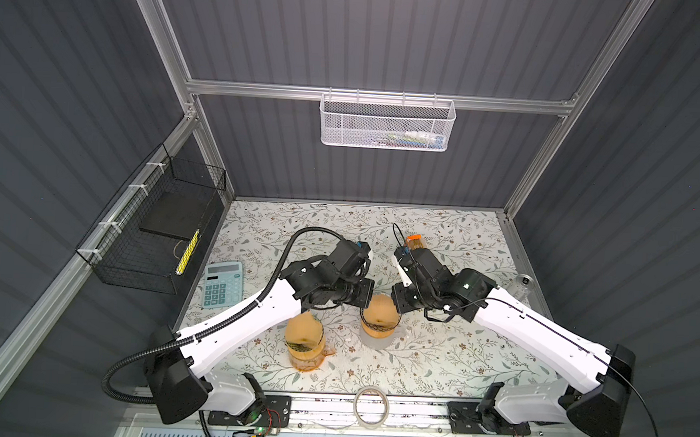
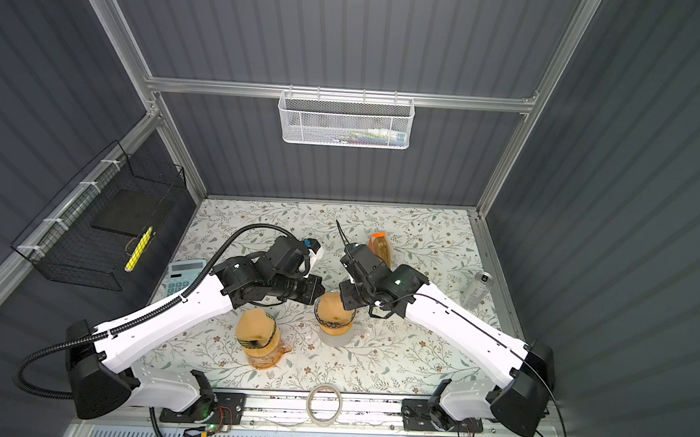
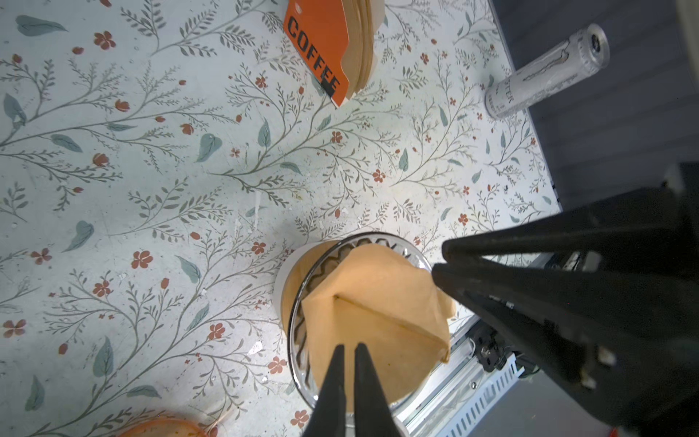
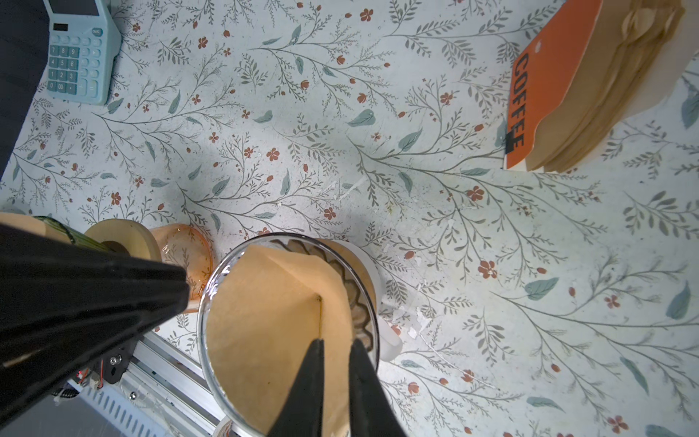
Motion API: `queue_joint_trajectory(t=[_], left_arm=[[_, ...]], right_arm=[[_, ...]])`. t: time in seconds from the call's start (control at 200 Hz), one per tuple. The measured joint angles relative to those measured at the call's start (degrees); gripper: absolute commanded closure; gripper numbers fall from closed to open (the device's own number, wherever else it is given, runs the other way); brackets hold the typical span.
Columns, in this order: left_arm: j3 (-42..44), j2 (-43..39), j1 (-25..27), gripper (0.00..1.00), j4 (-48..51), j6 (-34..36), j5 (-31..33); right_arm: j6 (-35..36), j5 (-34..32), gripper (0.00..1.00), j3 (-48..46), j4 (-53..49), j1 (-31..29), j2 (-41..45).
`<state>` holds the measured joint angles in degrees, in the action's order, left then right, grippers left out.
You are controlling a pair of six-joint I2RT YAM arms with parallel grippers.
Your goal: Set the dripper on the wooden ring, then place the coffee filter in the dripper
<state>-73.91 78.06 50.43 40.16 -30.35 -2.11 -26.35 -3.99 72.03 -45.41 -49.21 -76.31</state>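
Coffee filter (image 3: 378, 321) seated in dripper (image 3: 297, 333), cone spread open; left end effector (image 3: 350, 348), right end effector (image 4: 337, 342) both narrow, jaws barely parted astride opposite filter edges, likely releasing

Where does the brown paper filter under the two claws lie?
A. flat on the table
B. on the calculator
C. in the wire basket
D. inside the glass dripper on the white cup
D: both wrist views show the filter sitting inside the rim of the glass dripper, which stands on the white cup.
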Motion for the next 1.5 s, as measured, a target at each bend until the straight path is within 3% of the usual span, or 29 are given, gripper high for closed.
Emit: queue_joint_trajectory(t=[0.08, 0.15, 0.22, 0.245, 0.255, 0.275, 0.61, 0.961, 1.501], left_arm=[[-0.20, -0.72, -0.74, 0.40, -1.01, -0.74, 2.23], [-0.31, -1.55, -1.88, 0.21, -1.81, -1.11, 3.54], [-1.07, -2.03, -3.56, 0.17, -2.19, -1.25, 4.42], [-1.44, -2.14, -4.31, 0.16, -2.43, -1.16, 4.72], [-1.62, -2.23, -4.59, 0.15, -2.51, -1.16, 4.74], [-1.99, -2.25, -5.25, 0.14, -2.58, -1.03, 4.94], [-3.87, -5.64, -12.33, 0.01, -2.93, 1.42, 9.09], [-2.86, -10.93, -23.43, 0.01, -3.02, 4.92, 12.44], [11.15, -16.06, -39.67, 0.00, -10.23, 10.97, 11.61]], right_arm=[[1.07, 0.35, 0.57, 0.11, 0.13, 1.07, 1.05], [1.70, 0.57, 0.36, 0.11, 0.37, 2.56, 2.47], [2.45, 0.85, 0.28, 0.11, 0.66, 4.17, 4.13], [2.75, 1.01, 0.16, 0.11, 0.83, 4.83, 4.81], [2.71, 1.05, 0.05, 0.11, 0.87, 5.14, 5.11], [3.26, 1.20, 0.01, 0.11, 1.03, 5.77, 5.68], [4.52, 2.56, 0.01, -2.75, 3.93, 16.06, 12.26], [5.51, 3.30, 0.01, -5.38, 6.19, 22.27, 14.75], [6.05, 2.75, 0.01, -13.94, 14.08, 29.88, 14.78]])
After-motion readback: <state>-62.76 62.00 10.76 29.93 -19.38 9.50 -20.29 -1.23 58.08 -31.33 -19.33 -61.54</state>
